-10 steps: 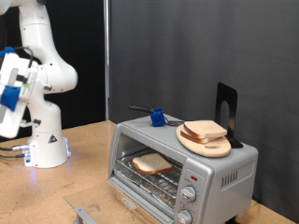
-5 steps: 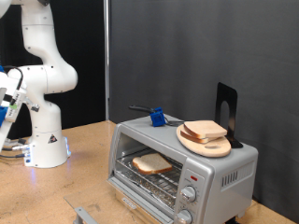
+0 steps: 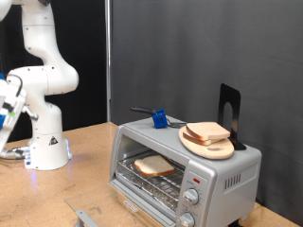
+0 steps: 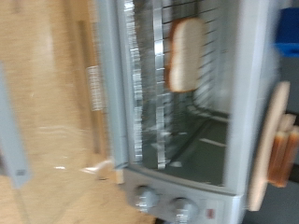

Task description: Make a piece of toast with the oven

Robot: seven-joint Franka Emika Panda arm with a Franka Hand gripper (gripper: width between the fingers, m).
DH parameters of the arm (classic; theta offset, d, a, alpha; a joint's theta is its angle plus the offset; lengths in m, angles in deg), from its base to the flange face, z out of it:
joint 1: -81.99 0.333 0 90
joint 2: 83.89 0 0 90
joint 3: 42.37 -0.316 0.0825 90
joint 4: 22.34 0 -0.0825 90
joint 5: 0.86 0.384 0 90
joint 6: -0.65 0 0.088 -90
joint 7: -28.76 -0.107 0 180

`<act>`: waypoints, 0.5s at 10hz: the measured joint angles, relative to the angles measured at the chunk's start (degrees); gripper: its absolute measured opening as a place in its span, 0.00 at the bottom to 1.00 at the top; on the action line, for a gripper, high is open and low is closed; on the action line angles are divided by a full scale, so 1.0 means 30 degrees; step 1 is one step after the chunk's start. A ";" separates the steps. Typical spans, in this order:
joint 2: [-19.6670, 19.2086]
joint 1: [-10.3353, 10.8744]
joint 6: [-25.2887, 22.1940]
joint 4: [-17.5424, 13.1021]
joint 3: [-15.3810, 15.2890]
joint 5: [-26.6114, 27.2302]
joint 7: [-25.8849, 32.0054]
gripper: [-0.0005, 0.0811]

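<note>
The silver oven (image 3: 187,172) stands on the wooden table at the exterior view's lower right, with its glass door folded down and open. The piece of toast (image 3: 153,166) lies flat on the wire rack inside. The wrist view shows the oven (image 4: 173,177), blurred, with the toast (image 4: 185,54) on the rack and two knobs. The arm's hand (image 3: 8,102) is at the exterior view's far left edge, well away from the oven and partly cut off. Its fingers are open, and nothing is seen in them.
A round wooden board (image 3: 210,147) with other bread slices (image 3: 207,131) sits on the oven's top, beside a blue-handled tool (image 3: 160,119) and a black stand (image 3: 230,112). The robot's white base (image 3: 45,142) stands at the left on the table (image 3: 85,175).
The hand has moved left and away from the oven, now almost out of the exterior view. The toast and oven have not moved.
</note>
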 joint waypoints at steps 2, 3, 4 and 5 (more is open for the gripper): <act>-0.1768 0.0029 0.0350 -0.0118 -0.0105 0.0744 0.0079 0.99; -0.2858 0.0035 0.0105 -0.0379 -0.0286 0.1325 0.0081 0.99; -0.3903 0.0039 -0.0086 -0.0714 -0.0571 0.1882 0.0147 0.99; -0.4837 0.0035 -0.0198 -0.1052 -0.0892 0.2333 0.0380 0.99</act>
